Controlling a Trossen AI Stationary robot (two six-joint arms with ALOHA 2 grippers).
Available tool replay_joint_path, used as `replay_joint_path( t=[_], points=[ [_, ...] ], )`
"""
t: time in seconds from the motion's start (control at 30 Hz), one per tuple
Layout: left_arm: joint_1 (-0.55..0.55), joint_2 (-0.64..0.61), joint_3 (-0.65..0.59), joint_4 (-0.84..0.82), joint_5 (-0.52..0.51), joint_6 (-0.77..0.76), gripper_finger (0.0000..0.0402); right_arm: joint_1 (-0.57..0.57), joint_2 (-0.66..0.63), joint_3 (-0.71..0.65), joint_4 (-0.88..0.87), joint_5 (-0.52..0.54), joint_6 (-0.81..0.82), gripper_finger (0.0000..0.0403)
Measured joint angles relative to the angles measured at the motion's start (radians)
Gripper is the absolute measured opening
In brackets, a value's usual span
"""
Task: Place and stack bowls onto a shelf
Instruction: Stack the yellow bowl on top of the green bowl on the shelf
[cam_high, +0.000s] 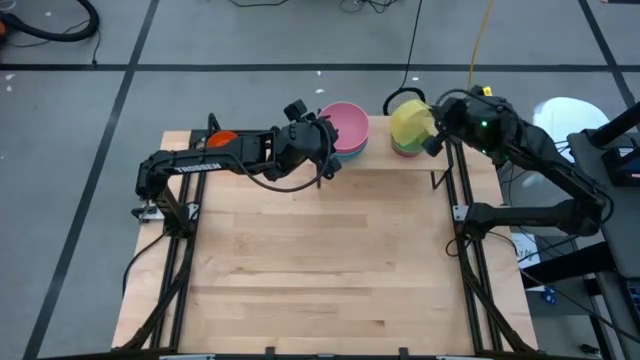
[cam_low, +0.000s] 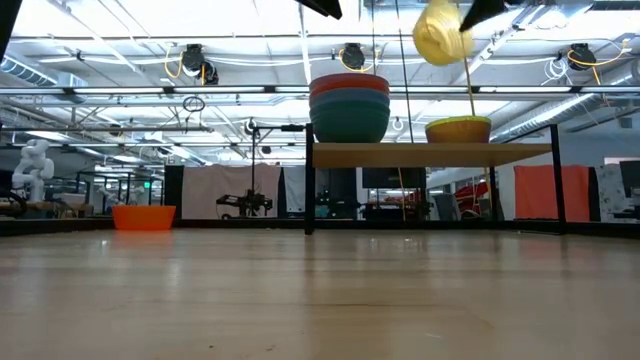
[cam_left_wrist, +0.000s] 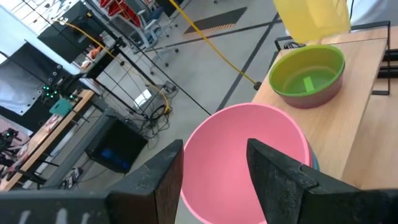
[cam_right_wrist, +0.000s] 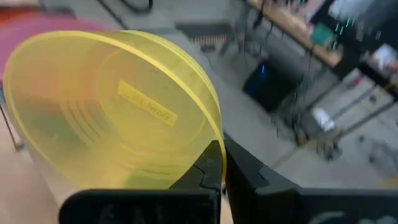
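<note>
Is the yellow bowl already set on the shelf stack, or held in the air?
Held in the air: the right pincer grips the yellow bowl, tilted, above the green bowl.

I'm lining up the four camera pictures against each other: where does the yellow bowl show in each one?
High view: yellow bowl at the table's far edge, right of centre, held by the right gripper.
Low view: top, right of centre, hanging tilted above the shelf.
Left wrist view: top right corner, cut off.
Right wrist view: fills the left half, rim pinched in the jaws.
Shared landmark: the green bowl below it.
</note>
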Motion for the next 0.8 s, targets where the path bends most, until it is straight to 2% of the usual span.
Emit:
replay_joint_path(
  t=[0.23, 0.53, 0.8],
  points=[
    [0.000, -0.001, 0.000, 0.000, 0.000, -0.016, 0.0182, -0.096, 0.039, 0.000, -0.117, -0.022, 0.043, 0.0000],
    [-0.003, -0.001, 0.000, -0.006, 0.000, -0.061, 0.0182, -0.274, 0.115, 0.000, -0.137, -0.256, 0.042, 0.0000],
    [-0.011, -0.001, 0.000, -0.019, 0.000, -0.069, 0.0182, -0.368, 0.182, 0.000, -0.218, -0.317, 0.034, 0.0000]
  ],
)
